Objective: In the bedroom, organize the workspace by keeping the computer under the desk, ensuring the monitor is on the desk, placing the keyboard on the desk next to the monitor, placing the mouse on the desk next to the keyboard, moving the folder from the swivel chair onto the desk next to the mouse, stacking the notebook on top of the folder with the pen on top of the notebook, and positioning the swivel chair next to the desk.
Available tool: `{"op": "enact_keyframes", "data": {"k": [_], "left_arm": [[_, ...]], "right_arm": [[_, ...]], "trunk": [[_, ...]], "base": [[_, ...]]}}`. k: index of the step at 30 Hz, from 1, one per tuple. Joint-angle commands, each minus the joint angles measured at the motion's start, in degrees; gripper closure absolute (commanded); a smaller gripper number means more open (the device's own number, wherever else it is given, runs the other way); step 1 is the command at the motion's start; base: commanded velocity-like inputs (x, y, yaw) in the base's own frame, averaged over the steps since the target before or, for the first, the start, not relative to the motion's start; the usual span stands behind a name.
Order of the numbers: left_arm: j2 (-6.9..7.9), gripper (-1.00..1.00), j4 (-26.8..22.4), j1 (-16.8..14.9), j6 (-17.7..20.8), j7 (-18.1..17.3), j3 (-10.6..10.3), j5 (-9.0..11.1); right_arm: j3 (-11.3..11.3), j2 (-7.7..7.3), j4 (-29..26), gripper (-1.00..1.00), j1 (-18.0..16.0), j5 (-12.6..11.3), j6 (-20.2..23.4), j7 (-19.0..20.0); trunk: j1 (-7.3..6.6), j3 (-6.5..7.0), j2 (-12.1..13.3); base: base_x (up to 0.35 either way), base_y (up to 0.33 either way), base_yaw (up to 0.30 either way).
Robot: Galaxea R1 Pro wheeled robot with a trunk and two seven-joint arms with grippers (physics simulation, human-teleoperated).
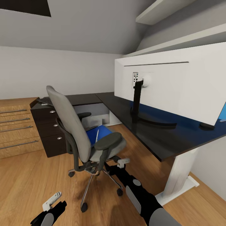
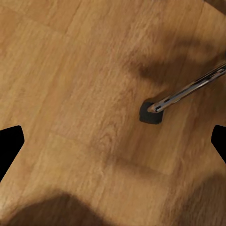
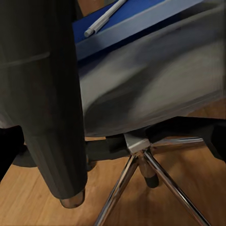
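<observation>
Jaws on my right gripper point(image 1: 123, 162) look empty beside the chair point(image 1: 82, 131); my left gripper point(image 1: 51, 201) hangs spread over the floor. With the folder point(image 1: 97, 134) and pen point(image 3: 104, 18) on the seat, I should reach over the armrest point(image 1: 108, 141), not through it

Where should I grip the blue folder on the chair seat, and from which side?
Take the folder by its front edge, which the right wrist view shows slightly raised off the swivel chair seat. Come in from the seat's open front, since the backrest and armrests block the other sides. The pen lies loose on top, so keep it level.
</observation>
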Motion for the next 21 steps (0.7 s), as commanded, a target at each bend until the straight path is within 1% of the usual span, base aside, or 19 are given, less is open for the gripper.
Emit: {"op": "enact_keyframes", "data": {"k": [1,13,21], "left_arm": [[-0.03,-1.00,-0.1,0.0,0.2,0.3,0.1,0.5],[-0.03,-1.00,-0.1,0.0,0.2,0.4,0.1,0.5],[-0.04,-1.00,-0.1,0.0,0.2,0.4,0.1,0.5]], "right_arm": [[0.1,0.00,0.1,-1.00,-0.1,-0.6,-0.2,0.2],[-0.2,0.00,0.7,-1.00,0.0,-0.9,-0.5,0.3],[-1.3,-0.02,1.6,-1.00,0.0,-1.3,-0.5,-0.3]], "trunk": [[-0.01,-0.06,0.0],[-0.01,-0.06,0.0],[-0.01,-0.06,0.0]], "base": [[0.000,0.000,0.000],[0.000,0.000,0.000],[0.000,0.000,0.000]]}}
